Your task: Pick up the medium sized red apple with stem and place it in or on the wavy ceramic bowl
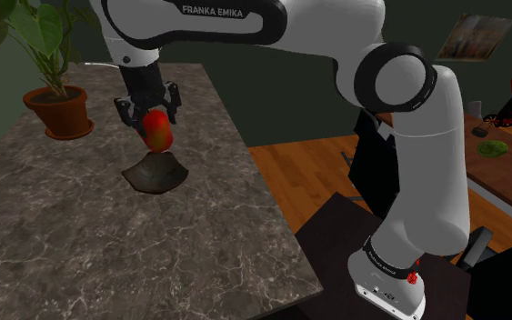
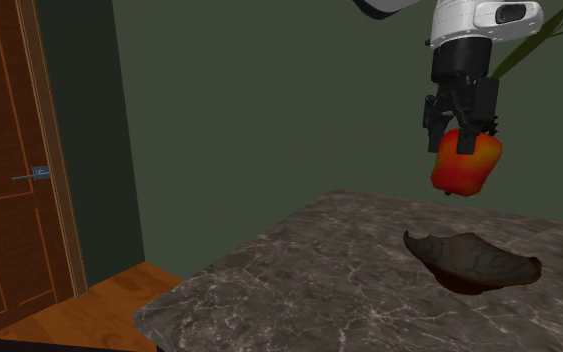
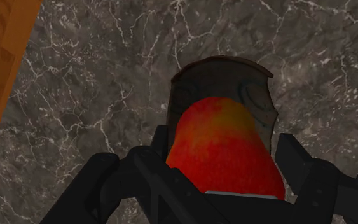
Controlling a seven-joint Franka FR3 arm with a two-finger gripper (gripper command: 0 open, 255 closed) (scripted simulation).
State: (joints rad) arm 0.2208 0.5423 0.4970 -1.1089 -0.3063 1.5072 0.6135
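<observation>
A red apple (image 1: 158, 130) with orange-yellow patches hangs in the air, clasped between the black fingers of my gripper (image 1: 154, 116). A dark wavy bowl (image 1: 155, 172) rests on the marble counter directly beneath it. From the second exterior view the apple (image 2: 465, 165) floats well above the bowl (image 2: 474, 261), held by the gripper (image 2: 462, 135). Along the wrist view the apple (image 3: 225, 147) covers much of the bowl (image 3: 190, 83), whose rim shows beyond it. No stem is visible.
A potted plant (image 1: 55, 102) in a terracotta pot stands at the far end of the marble counter (image 1: 108, 245). The counter edge drops to a wooden floor (image 1: 308, 173) toward the shoulder view's right. A wooden door (image 2: 9, 170) stands at the second exterior view's left.
</observation>
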